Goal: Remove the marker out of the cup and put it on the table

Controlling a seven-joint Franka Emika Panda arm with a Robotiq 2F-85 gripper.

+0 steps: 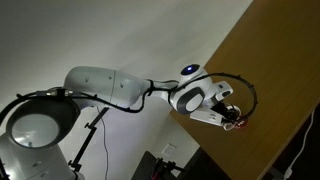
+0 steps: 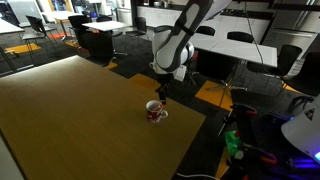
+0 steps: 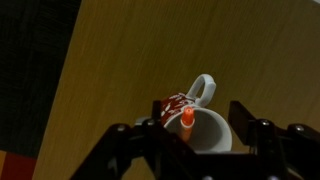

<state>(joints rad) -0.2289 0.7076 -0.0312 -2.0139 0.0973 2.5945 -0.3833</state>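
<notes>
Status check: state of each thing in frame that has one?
cup: upright on the table, near its edge, marker inside.
marker: in the cup, orange end up, not gripped.
gripper: open, just above the cup, holding nothing.

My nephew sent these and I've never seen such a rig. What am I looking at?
A white robot arm ending in a two-finger gripper. Two pictures come from cameras in the room; the third from a camera on the wrist, looking past the dark fingers. On the brown table stands a red-and-white cup with a handle; a marker with an orange end sticks up inside it. The gripper hangs open above the cup, holding nothing.
</notes>
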